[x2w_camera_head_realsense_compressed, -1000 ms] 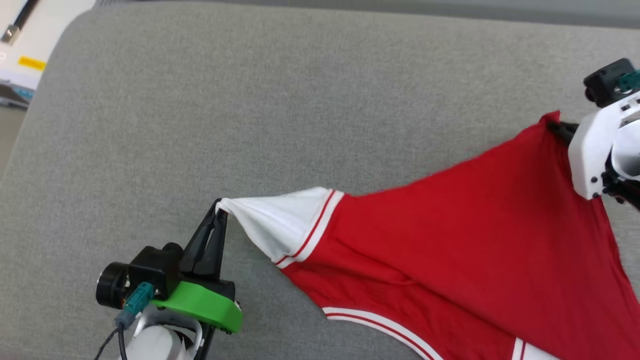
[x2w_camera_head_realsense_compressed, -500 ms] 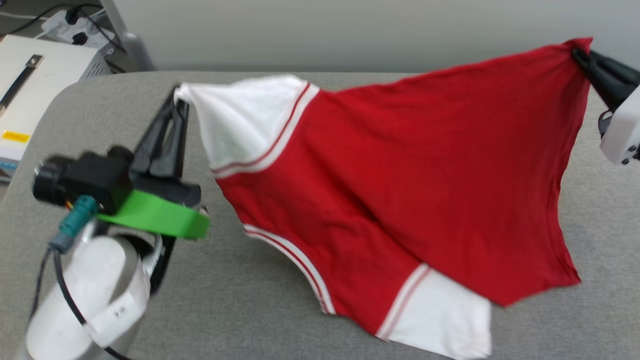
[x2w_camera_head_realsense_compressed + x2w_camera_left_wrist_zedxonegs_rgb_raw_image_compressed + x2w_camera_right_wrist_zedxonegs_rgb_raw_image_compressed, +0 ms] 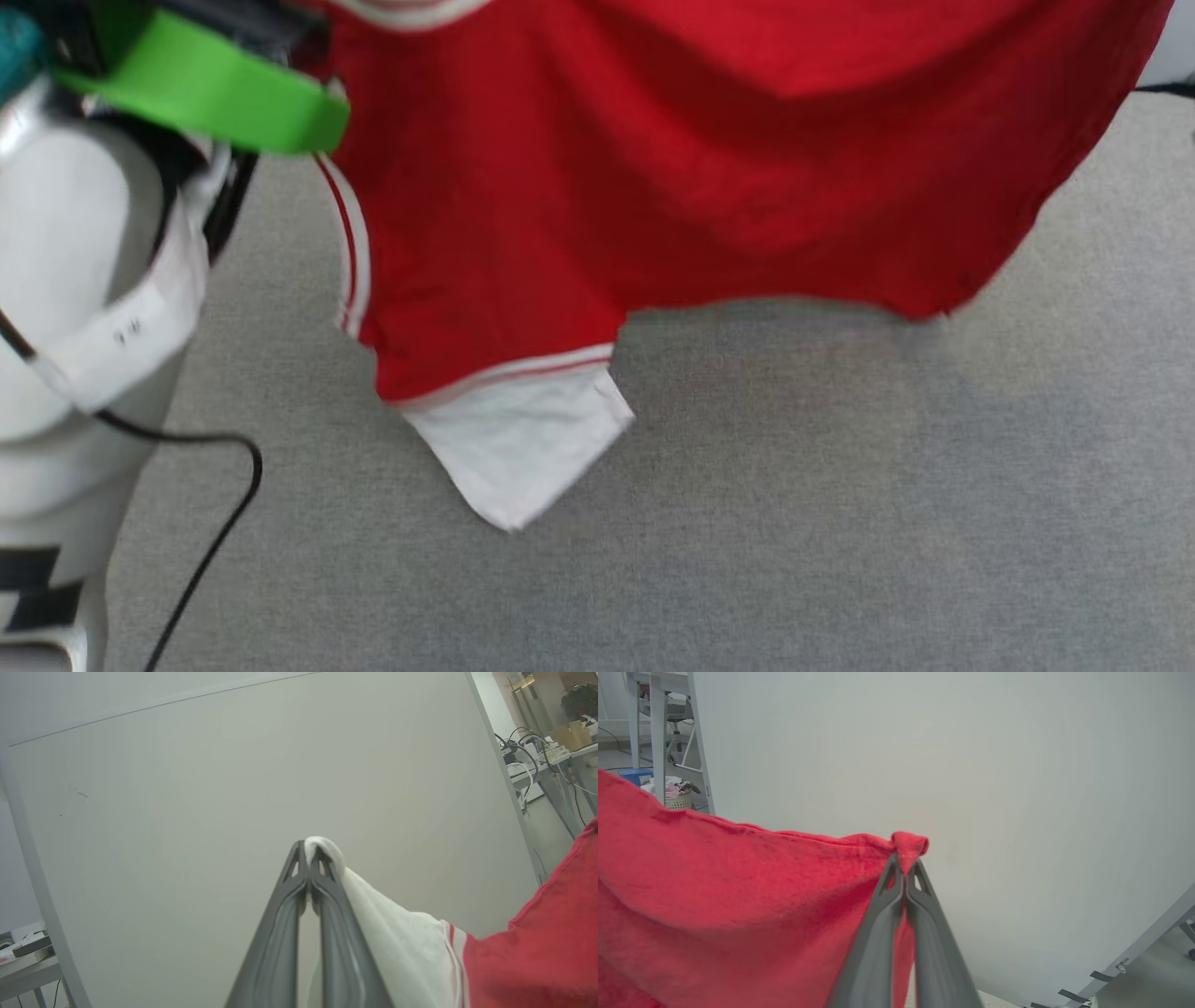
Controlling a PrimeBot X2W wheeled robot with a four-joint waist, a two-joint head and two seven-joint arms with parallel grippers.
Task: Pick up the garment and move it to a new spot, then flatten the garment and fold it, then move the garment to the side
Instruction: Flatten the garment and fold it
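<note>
The garment (image 3: 653, 177) is a red shirt with white sleeves and red-white trim, hanging in the air above the grey surface (image 3: 794, 523). One white sleeve (image 3: 523, 448) dangles lowest, near the surface. In the left wrist view my left gripper (image 3: 308, 851) is shut on the tip of the other white sleeve (image 3: 397, 947). My right gripper (image 3: 906, 863) is shut on a bunched red corner of the garment (image 3: 738, 896). In the head view my left arm's pale forearm (image 3: 65, 308) and green wrist part (image 3: 205, 89) stand at the left, beside the cloth.
A black cable (image 3: 210, 523) runs down from my left forearm over the grey surface. A pale wall (image 3: 280, 765) stands behind both grippers. Desks with cables (image 3: 537, 760) and a basket (image 3: 677, 795) sit off to the sides.
Both grippers have lifted the garment off the grey surface and it now hangs spread between them. The head view has shifted too, and the fingertips have left its top edge.
</note>
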